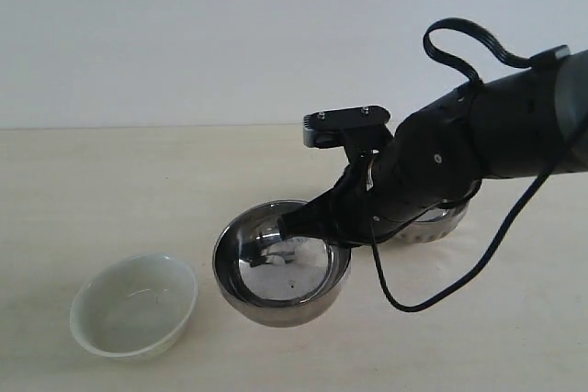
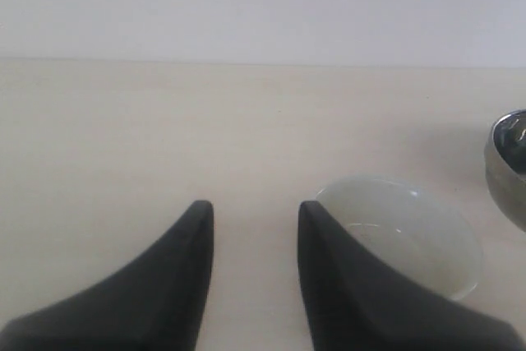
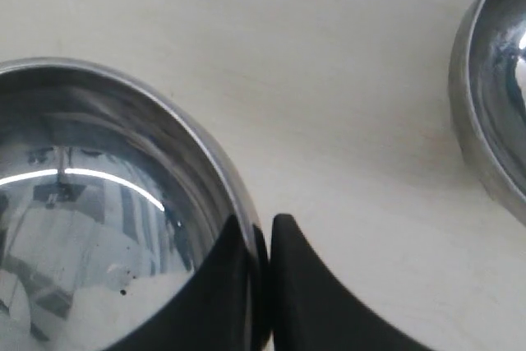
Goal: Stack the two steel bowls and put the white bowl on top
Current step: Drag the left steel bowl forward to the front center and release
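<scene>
A smooth steel bowl (image 1: 280,265) (image 3: 107,203) hangs slightly tilted at the middle of the table, its rim pinched between the fingers of my right gripper (image 1: 296,225) (image 3: 261,221), one finger inside and one outside. The second steel bowl (image 1: 434,224) (image 3: 493,96), with a ribbed band, sits behind my right arm, mostly hidden in the exterior view. The white bowl (image 1: 135,305) (image 2: 411,232) rests at the front left. My left gripper (image 2: 251,207) is open with nothing between its fingers, held high and well back from the white bowl; it does not show in the exterior view.
The pale table (image 1: 110,190) runs back to a plain white wall. A black cable (image 1: 432,300) loops down from my right arm over the table. An edge of the held steel bowl (image 2: 509,166) shows at the side of the left wrist view.
</scene>
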Available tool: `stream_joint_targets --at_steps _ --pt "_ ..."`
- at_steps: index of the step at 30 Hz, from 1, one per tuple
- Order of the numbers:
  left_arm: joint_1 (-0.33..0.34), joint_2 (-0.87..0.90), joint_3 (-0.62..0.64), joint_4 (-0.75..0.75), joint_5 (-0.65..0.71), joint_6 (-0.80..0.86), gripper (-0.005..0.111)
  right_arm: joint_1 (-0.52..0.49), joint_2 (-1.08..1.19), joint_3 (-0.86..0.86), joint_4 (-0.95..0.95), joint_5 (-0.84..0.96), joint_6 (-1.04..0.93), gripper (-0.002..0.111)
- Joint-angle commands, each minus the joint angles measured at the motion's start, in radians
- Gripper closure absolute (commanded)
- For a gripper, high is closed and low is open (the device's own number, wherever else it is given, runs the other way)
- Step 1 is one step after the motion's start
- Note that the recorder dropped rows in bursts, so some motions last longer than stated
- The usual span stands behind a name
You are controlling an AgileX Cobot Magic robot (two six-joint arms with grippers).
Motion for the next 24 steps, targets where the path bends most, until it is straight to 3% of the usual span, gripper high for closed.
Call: stream_joint_targets --at_steps 1,24 --pt "0.003 -0.003 0.004 -0.001 0.001 0.003 0.074 -0.001 0.023 0.004 -0.004 -0.017 0.008 0.108" --pt "0.003 -0.003 0.004 -0.001 0.001 0.003 0.074 -0.001 0.099 0.004 -0.004 -0.01 0.006 0.108"
